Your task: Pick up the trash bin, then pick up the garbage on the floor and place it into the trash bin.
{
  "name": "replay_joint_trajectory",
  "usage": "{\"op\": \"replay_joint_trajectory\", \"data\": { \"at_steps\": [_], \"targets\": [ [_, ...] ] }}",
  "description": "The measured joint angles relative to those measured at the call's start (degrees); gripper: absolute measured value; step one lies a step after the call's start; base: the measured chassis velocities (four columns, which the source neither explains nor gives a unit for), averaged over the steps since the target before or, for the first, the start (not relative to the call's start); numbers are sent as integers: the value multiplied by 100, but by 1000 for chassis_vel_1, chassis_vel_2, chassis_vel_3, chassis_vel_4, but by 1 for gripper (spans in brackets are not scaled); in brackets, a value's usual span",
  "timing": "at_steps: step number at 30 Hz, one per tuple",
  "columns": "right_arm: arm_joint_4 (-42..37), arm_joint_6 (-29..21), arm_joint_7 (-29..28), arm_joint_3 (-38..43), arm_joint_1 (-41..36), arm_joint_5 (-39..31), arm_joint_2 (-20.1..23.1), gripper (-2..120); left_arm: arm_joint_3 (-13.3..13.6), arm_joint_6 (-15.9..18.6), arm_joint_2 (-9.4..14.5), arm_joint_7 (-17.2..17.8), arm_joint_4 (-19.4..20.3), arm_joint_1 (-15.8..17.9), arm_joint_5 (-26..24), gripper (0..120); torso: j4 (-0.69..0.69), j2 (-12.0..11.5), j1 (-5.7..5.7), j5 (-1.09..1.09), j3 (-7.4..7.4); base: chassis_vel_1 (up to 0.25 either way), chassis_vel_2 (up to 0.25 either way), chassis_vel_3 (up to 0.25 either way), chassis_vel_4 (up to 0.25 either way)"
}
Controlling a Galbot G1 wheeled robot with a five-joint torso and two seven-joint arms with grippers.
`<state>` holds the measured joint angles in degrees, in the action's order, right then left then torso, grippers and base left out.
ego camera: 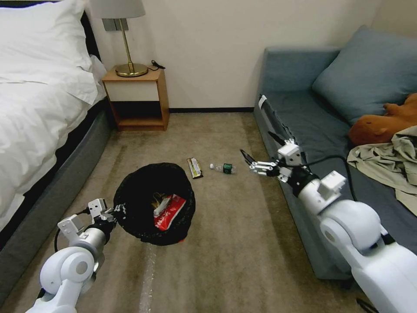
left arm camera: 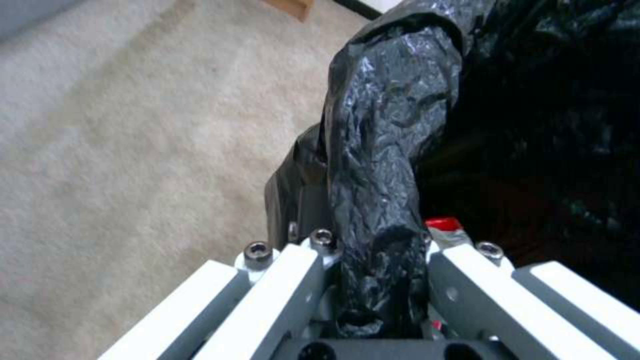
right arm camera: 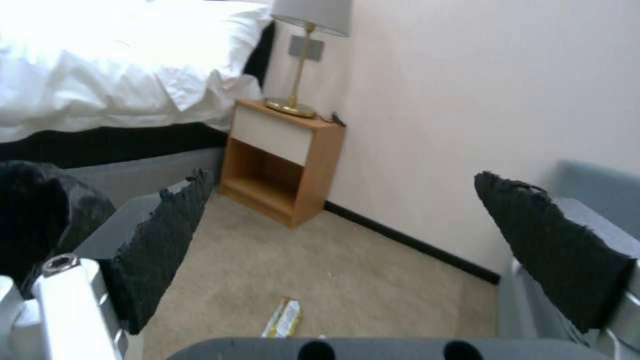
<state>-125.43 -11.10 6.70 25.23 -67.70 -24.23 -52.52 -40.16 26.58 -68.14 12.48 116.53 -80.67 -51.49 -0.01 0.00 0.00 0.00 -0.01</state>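
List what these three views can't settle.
- Trash bin base: head view, hidden by its own black bag.
- What lies under the red-and-white packet: head view, bin interior too dark.
- Bottle label text: head view, too small.
- Left pincer pad contact: left wrist view, wrinkled bag rim covers it.
- Bottle: right wrist view, cut off at the edge beside the wrapper, between the open right pincer.
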Motion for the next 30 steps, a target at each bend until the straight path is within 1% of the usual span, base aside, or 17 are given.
{"op": "replay_joint_trajectory", "data": {
  "at_steps": [3, 5, 6, 7, 8, 9, 11, 12, 13, 14, 15, 17, 30],
  "targets": [
    [-44, -5, 47, 140, -160, 92, -112, 100, -8, -22, 6, 11, 2, -8, 59, 2, 1, 0, 0, 0, 0, 0, 0, 0, 0],
    [-125, 3, 181, 388, -522, 358, -372, 100, -14, -24, 24, 37, 13, -16, 56, 2, 2, 0, 0, 0, 0, 0, 0, 0, 0],
    [-182, 35, 250, 531, -766, 603, -583, 100, -24, -25, 26, 54, 23, -13, 26, 2, 1, 0, 0, -2, 0, 0, 0, 0, 0],
    [-182, 35, 250, 531, -766, 603, -583, 100, -24, -25, 26, 54, 23, -13, 26, 2, 1, 0, 0, -2, 0, 0, 0, 0, 0],
    [-218, 64, 304, 632, -927, 778, -760, 100, -29, -25, 28, 60, 28, -11, 14, 2, 2, 0, 0, -1, 0, 0, 0, 0, 0],
    [-218, 64, 304, 632, -927, 778, -760, 100, -29, -25, 28, 60, 28, -11, 14, 2, 2, 0, 0, -1, 0, 0, 0, 0, 0],
    [-350, 137, 413, 896, -1406, 1249, -1439, 100, -29, -25, 41, 64, 48, 2, -24, 2, 0, 0, 0, -1, 0, 0, 0, 0, 0],
    [-350, 137, 413, 896, -1406, 1249, -1439, 100, -29, -25, 41, 64, 48, 2, -24, 2, 0, 0, 0, -1, 0, 0, 0, 0, 0],
    [-375, 138, 424, 936, -1484, 1322, -1570, 100, -30, -25, 45, 65, 50, 7, -29, 2, 1, 0, 0, -1, 0, 0, 0, 0, 0],
    [-443, 117, 453, 1026, -1677, 1501, -1834, 100, -31, -25, 63, 65, 54, 22, -43, 2, 1, 0, 0, 0, 0, 0, 0, 0, 0],
    [-443, 117, 453, 1026, -1677, 1501, -1834, 100, -31, -25, 63, 65, 54, 22, -43, 2, 1, 0, 0, 0, 0, 0, 0, 0, 0],
    [-508, -12, 561, 1116, -1996, 1707, -2187, 100, -30, -23, 111, 63, 55, 64, -69, 2, 0, 0, 0, -1, 0, 0, 0, 0, 0],
    [-517, 99, 863, 1193, -2291, 2019, -2557, 100, -45, -33, 240, 11, 59, 95, -168, 2, 1, 0, 0, -1, 1, 0, 0, 0, 0]
  ]
}}
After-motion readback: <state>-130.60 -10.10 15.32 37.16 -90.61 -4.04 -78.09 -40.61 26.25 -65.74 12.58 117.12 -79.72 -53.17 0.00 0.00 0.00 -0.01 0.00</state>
